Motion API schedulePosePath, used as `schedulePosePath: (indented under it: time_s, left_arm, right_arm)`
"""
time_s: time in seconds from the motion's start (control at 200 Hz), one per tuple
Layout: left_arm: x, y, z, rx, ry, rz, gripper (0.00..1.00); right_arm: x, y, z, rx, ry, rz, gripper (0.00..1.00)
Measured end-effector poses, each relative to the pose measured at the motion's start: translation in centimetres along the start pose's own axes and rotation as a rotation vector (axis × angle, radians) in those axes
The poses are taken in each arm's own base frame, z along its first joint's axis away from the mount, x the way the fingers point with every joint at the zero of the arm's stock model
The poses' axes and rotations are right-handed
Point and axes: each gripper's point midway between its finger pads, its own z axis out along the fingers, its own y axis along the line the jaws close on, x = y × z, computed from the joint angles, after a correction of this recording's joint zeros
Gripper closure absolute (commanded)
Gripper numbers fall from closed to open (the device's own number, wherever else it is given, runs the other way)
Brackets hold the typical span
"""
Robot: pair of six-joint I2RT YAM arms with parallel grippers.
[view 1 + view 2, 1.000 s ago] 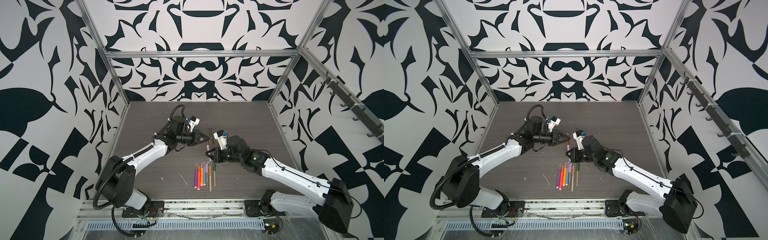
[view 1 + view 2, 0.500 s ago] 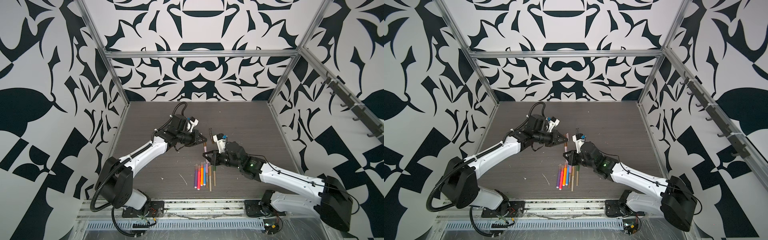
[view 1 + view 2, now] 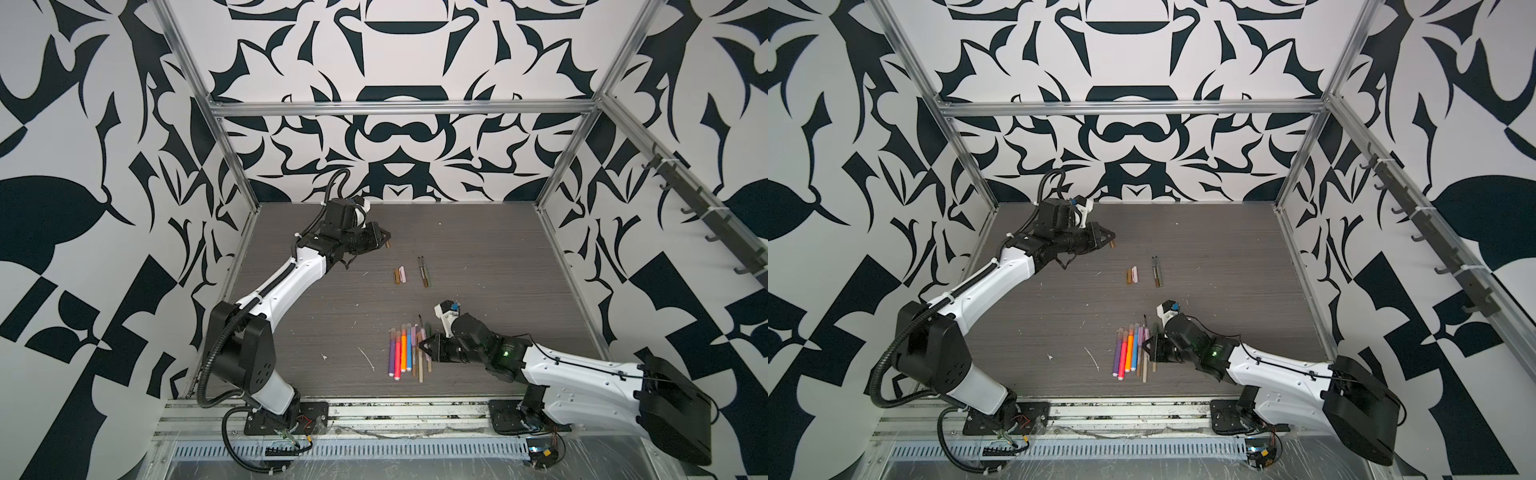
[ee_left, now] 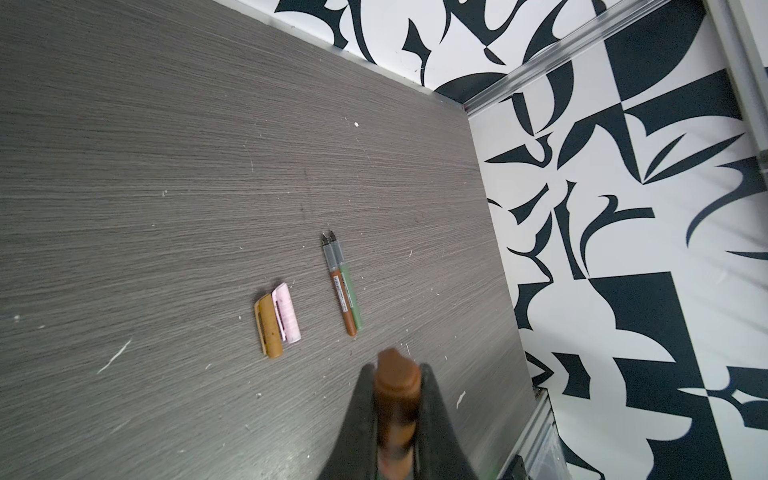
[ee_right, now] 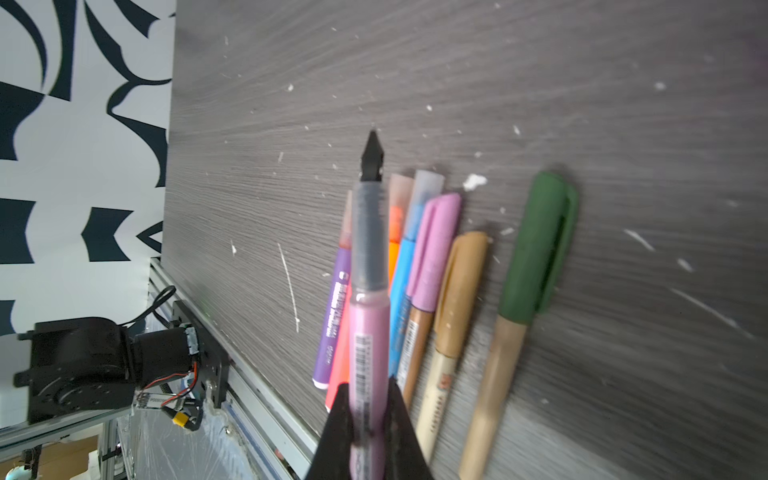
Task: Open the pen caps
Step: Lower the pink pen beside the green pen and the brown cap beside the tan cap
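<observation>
My left gripper (image 3: 383,240) clamps a short brown plastic cap (image 4: 394,376); my right gripper (image 3: 424,345) grips an uncapped slim pink pen (image 5: 369,316). Two thin pens (image 3: 424,272) lie opened far-centre, while the near row of capped markers (image 3: 404,353) is left.

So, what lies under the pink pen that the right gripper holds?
In the right wrist view the pink pen, in the right gripper, hangs over the row of capped pens on the table. A reddish marker behind it is mostly covered; its cap barely shows.
</observation>
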Motion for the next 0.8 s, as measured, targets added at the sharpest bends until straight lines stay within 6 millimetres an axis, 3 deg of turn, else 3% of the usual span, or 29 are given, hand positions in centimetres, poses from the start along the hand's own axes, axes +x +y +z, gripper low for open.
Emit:
schedulePosePath:
  time_s: [0.145, 0.345, 0.53, 0.8]
  left_arm:
    - [1.7, 2.7, 2.7, -0.046, 0.077, -0.021, 1.00]
    - [5.3, 6.8, 5.7, -0.121, 0.212, -0.066, 1.00]
    - [7.5, 8.9, 7.1, -0.150, 0.295, -0.081, 1.00]
    - [8.4, 10.7, 9.7, -0.163, 0.367, -0.076, 1.00]
  right_arm:
    - [-1.7, -0.9, -1.0, 0.058, -0.015, -0.012, 1.00]
    - [-9.2, -4.0, -2.2, 0.122, -0.104, 0.050, 1.00]
    - [-13.1, -7.6, -0.4, 0.194, -0.041, 0.070, 1.00]
    - [-19.1, -9.1, 2.0, 0.244, -0.001, -0.009, 1.00]
